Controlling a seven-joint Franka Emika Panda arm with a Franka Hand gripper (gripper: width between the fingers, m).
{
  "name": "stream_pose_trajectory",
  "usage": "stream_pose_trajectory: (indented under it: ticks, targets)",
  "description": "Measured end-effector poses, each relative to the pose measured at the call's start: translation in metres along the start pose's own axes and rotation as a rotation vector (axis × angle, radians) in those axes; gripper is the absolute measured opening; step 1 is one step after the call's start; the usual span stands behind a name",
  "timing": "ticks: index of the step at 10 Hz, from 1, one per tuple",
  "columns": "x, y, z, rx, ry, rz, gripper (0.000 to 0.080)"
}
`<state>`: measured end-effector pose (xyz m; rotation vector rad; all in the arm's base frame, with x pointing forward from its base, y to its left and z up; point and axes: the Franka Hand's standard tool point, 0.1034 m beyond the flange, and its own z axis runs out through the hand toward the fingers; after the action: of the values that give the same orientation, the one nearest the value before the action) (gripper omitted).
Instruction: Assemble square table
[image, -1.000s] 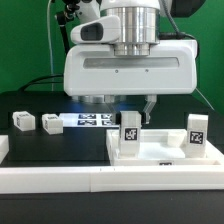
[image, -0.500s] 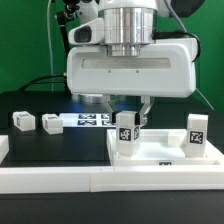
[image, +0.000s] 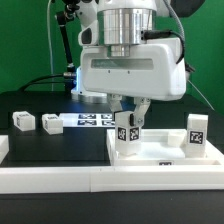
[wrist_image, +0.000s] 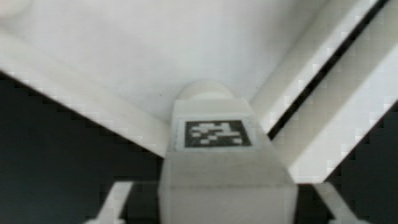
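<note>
The square table's white slab (image: 165, 152) lies flat at the exterior view's right. Two tagged white legs stand upright on it: one near the slab's left corner (image: 127, 137), one at its right (image: 196, 134). My gripper (image: 129, 108) hangs right over the left one, fingers either side of its top. In the wrist view this leg (wrist_image: 217, 135) stands between my fingers (wrist_image: 121, 203); the gripper (wrist_image: 222, 205) is closed on it. The slab (wrist_image: 107, 60) shows behind it.
Two more leg blocks (image: 22, 121) (image: 51, 124) lie on the black table at the exterior view's left. The marker board (image: 92, 120) lies to the right of them. A long low white barrier rail (image: 70, 182) runs along the front.
My gripper has turned about its vertical axis, staying over the left standing leg. The left leg has turned with it; the right leg and slab have not moved.
</note>
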<state>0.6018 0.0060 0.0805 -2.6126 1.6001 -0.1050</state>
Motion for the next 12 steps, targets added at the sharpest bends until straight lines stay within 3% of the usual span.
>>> stream_pose_trajectory:
  ticks: [6, 7, 8, 9, 10, 12]
  targets:
    - [0.0009, 0.0008, 0.0005, 0.011, -0.016, 0.245, 0.029]
    - [0.0006, 0.0007, 0.0005, 0.011, -0.016, 0.201, 0.0372]
    - [-0.0008, 0.0002, 0.0007, 0.01, -0.016, 0.138, 0.0372]
    - [-0.002, -0.0006, 0.0007, 0.011, -0.016, 0.017, 0.0554]
    - [-0.0024, -0.0008, 0.0007, 0.012, -0.016, -0.091, 0.0619]
    - [-0.0005, -0.0001, 0.0006, 0.015, -0.014, -0.316, 0.0644]
